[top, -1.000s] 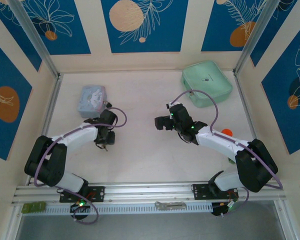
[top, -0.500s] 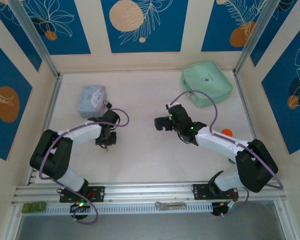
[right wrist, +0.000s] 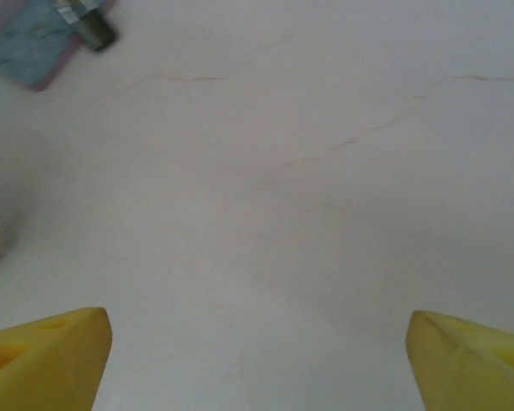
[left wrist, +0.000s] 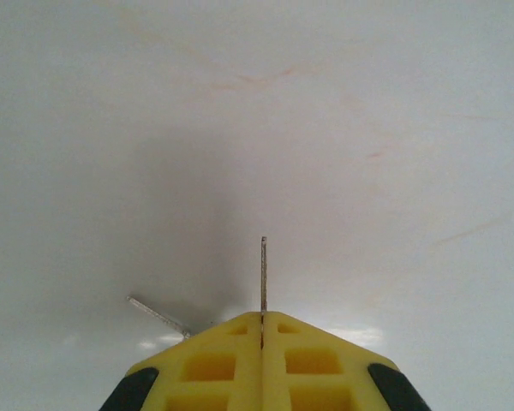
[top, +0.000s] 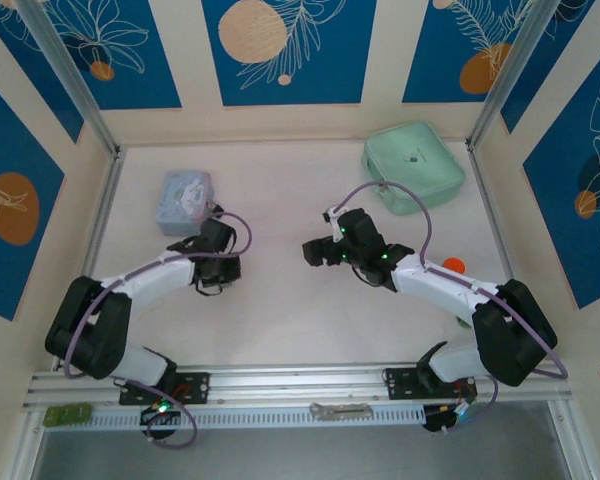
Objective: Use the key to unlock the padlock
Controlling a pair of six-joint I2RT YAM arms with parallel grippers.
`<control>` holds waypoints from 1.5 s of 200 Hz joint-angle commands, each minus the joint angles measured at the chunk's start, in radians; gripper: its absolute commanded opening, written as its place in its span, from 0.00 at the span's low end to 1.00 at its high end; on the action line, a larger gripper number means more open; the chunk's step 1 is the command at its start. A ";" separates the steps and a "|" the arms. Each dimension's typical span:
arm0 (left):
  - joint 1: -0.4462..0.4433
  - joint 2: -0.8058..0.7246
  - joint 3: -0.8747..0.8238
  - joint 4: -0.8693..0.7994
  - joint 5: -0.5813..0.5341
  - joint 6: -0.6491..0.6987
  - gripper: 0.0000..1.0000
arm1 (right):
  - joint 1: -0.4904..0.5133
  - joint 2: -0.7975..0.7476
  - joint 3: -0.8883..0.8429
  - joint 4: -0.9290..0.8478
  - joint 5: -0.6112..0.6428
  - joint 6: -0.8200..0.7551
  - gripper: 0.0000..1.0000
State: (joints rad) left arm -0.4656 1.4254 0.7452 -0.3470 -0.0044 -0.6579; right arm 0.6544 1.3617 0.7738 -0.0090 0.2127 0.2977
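Key, seen edge-on as a thin metal sliver, juts from the tightly closed left gripper over the pale table, left of centre. Padlock, black-bodied, sits at the edge of the light-blue tin box at far left, just beyond that gripper. Right gripper, jaws spread wide and holding nothing, faces it from mid-table.

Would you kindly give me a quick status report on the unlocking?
Left gripper shut on thin silvery key. Right gripper open, empty. Small black padlock untouched by light-blue tin box.
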 commanded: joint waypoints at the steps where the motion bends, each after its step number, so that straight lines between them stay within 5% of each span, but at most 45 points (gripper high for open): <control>1: -0.026 -0.051 -0.045 0.179 0.106 -0.193 0.00 | -0.001 -0.027 -0.032 0.069 -0.283 -0.042 0.80; 34: -0.063 -0.070 -0.083 0.322 0.134 -0.337 0.00 | 0.001 -0.012 -0.072 0.173 -0.455 0.014 0.72; 96: -0.123 -0.085 -0.125 0.619 0.228 -0.374 0.00 | -0.010 0.091 -0.094 0.413 -0.688 0.166 0.49; 126: -0.128 -0.085 -0.170 0.838 0.331 -0.353 0.00 | -0.062 0.111 -0.098 0.469 -0.740 0.209 0.43; 195: -0.140 -0.065 -0.180 1.062 0.495 -0.302 0.00 | -0.189 0.047 -0.099 0.426 -0.859 0.217 0.35; 300: -0.182 -0.020 -0.170 1.174 0.482 -0.354 0.00 | -0.194 0.042 -0.113 0.471 -0.914 0.254 0.29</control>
State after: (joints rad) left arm -0.6308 1.3994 0.5728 0.7494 0.4709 -0.9958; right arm 0.4522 1.3865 0.6746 0.4358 -0.6716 0.5327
